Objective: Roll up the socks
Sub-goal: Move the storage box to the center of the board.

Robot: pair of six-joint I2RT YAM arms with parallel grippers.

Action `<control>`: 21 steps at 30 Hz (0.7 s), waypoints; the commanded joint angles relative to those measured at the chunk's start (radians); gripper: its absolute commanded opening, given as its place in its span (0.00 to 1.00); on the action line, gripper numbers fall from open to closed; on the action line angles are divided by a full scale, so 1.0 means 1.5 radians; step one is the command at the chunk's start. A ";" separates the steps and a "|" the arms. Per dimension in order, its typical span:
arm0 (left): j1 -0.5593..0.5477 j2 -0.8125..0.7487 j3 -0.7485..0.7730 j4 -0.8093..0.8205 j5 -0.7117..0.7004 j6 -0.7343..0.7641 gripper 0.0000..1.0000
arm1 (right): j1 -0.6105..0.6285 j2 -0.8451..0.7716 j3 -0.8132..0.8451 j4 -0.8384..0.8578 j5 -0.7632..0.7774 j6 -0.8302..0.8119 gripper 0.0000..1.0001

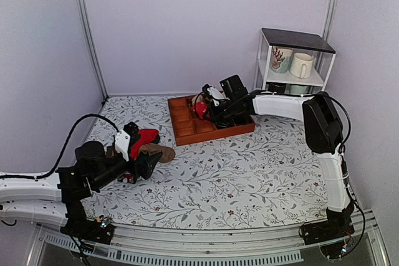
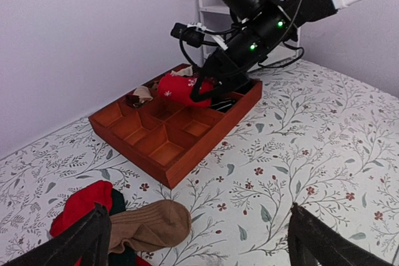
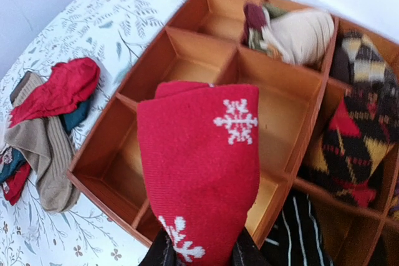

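Right wrist view: socks (image 3: 199, 172), red rolled bundle, pinched by right end effector (image 3: 201, 255) over a wooden tray (image 3: 206, 43). Soft, light, springy; probably unrolls if loosened, so best gripped across the middle. Left end effector (image 2: 199, 241) spread, empty, above tabletop (image 2: 324, 154).

Pale lilac walls (image 1: 187, 23) are closing in the scene, with silver metal posts (image 1: 87, 29) running up the corners under even, soft light. A table (image 1: 249, 179) is carrying a white cloth printed with leafy sprigs and small flowers. At its far right corner a white-framed shelf (image 1: 298, 40) with a dark top is holding a white mug (image 1: 302, 65) beside a patterned mug (image 1: 280, 58).
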 commanded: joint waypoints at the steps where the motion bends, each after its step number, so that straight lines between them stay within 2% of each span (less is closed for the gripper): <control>1: 0.019 -0.028 -0.014 -0.027 -0.045 -0.011 0.99 | 0.003 -0.022 0.032 0.009 -0.037 -0.073 0.00; 12: 0.034 0.003 -0.010 -0.023 -0.023 -0.015 0.99 | 0.011 -0.024 -0.035 -0.033 -0.027 -0.111 0.00; 18: 0.035 0.014 -0.001 -0.033 -0.010 -0.017 0.99 | 0.011 0.016 -0.007 -0.101 -0.011 -0.143 0.00; 21: 0.035 0.006 -0.006 -0.036 -0.008 -0.016 0.99 | 0.013 0.051 0.048 -0.183 0.005 -0.179 0.00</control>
